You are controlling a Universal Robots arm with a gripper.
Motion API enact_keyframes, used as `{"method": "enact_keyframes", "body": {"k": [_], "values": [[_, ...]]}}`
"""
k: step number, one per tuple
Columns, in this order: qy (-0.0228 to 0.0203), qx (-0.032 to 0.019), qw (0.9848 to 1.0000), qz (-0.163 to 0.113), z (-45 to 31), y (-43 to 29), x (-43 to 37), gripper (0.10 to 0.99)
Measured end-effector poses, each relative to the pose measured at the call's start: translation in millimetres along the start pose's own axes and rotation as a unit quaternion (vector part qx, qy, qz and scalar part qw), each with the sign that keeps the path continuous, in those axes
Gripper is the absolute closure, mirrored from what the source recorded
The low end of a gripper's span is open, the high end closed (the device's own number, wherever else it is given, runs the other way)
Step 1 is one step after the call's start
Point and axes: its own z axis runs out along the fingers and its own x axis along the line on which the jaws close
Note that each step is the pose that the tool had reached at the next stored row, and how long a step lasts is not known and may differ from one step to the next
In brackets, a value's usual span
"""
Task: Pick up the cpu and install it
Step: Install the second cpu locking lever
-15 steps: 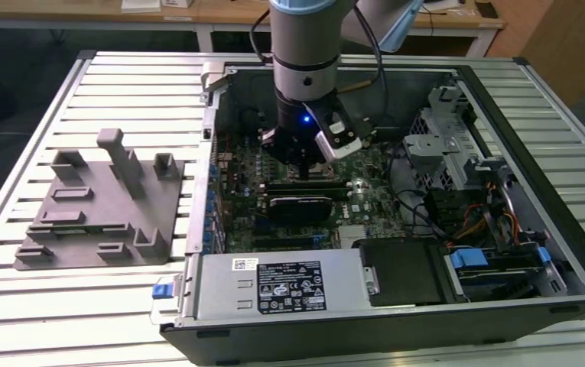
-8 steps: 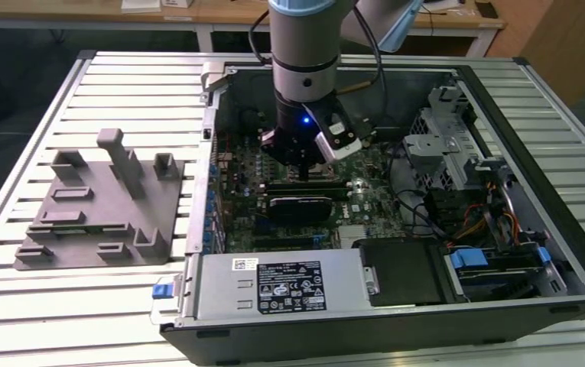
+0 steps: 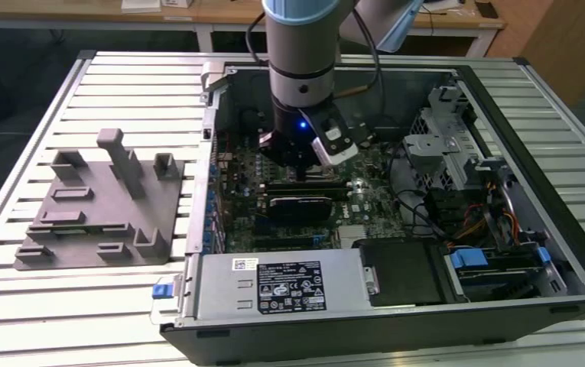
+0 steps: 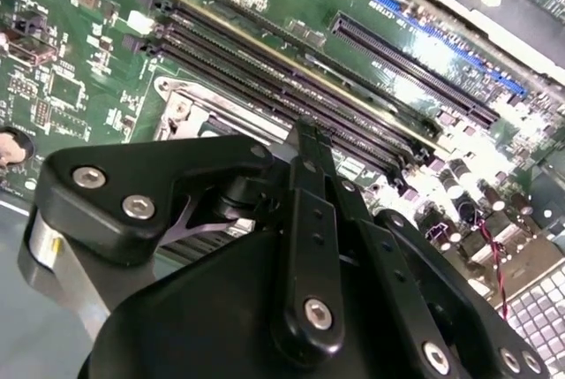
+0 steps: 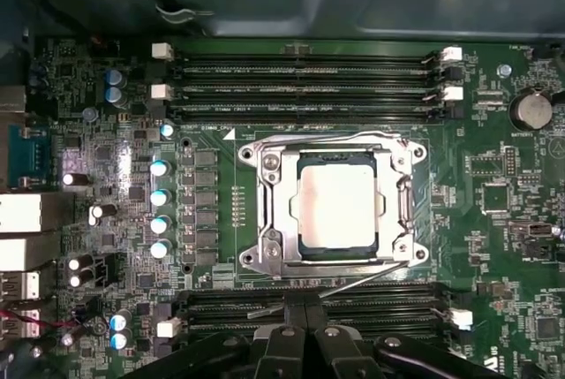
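The cpu, a pale silver square, lies flat inside the metal socket frame on the green motherboard. In the first wrist view my gripper is just off the socket's edge, over the memory slots. Its two black fingers are pressed together with nothing between them, and they do not touch the cpu. The second wrist view has the same shut fingers above the board beside a corner of the socket frame. In the exterior view the gripper reaches down into the open computer case.
A grey plastic block with upright tabs lies on the slatted table at the exterior view's left of the case. Inside the case are a black ribbed card, a power supply, drive cages and loose cables.
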Motion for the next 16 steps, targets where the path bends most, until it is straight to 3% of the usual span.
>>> {"method": "enact_keyframes", "body": {"k": [3, 6, 8, 10, 13, 14, 16], "values": [[0.0002, -0.0034, 1.0, 0.0, 1.8, -3.0, 0.8, 0.98], [0.0005, -0.0115, 0.9999, 0.001, 2.8, -6.2, 1.8, 0.98], [0.0008, -0.0194, 0.9998, 0.001, 3.1, -8.0, 2.7, 0.98], [0.0013, -0.0354, 0.9994, 0.002, 3.7, -11.9, 4.7, 0.98], [0.0016, -0.0479, 0.9988, 0.003, 4.1, -15.3, 6.5, 0.98], [0.0018, -0.055, 0.9985, 0.004, 4.5, -17.3, 7.4, 0.98], [0.002, -0.0614, 0.9981, 0.004, 5.1, -19.3, 8.2, 0.98]]}}
